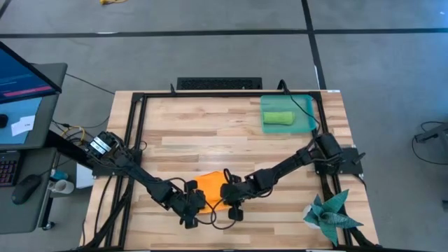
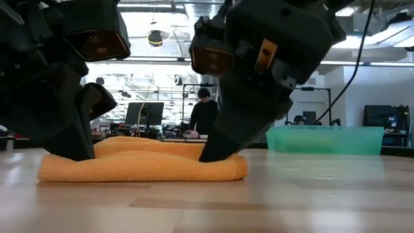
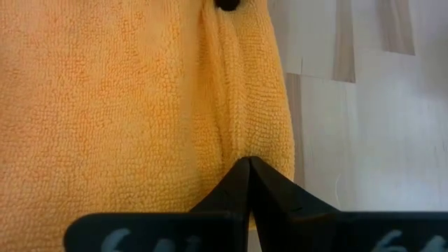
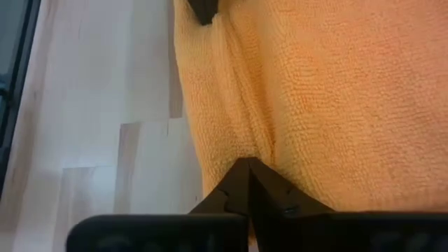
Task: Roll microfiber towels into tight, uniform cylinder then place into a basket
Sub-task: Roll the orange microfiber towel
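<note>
Both the left gripper (image 1: 190, 205) and the right gripper (image 1: 232, 197) pinch the same edge of the orange towel (image 1: 210, 187) (probably to start rolling it), well apart from the basket (image 1: 304, 105), where the rolled green towel (image 1: 278, 118) already lies.

Bright ceiling lamps (image 2: 155, 37) flood the room evenly; the bench (image 2: 291, 194) shows a soft sheen and only faint shadows. Up close at bench level the dark arms loom blurred, and lamps at two o'clock glare white.
</note>
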